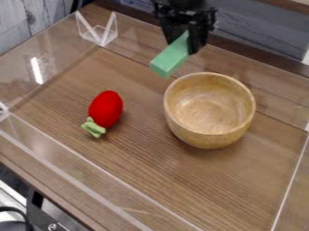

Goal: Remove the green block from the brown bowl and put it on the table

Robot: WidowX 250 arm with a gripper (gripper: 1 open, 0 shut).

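The green block (169,60) hangs tilted in the air, left of and above the brown bowl (210,109). My gripper (186,40) points down and is shut on the block's upper end. The wooden bowl stands on the table with nothing inside it. The block's lower end is well above the tabletop, over the area beyond the bowl's left rim.
A red strawberry-shaped toy (105,109) with a green stalk lies on the wooden table (133,171) at the left. Clear plastic walls (36,63) ring the table, with a folded clear piece (97,30) at the back left.
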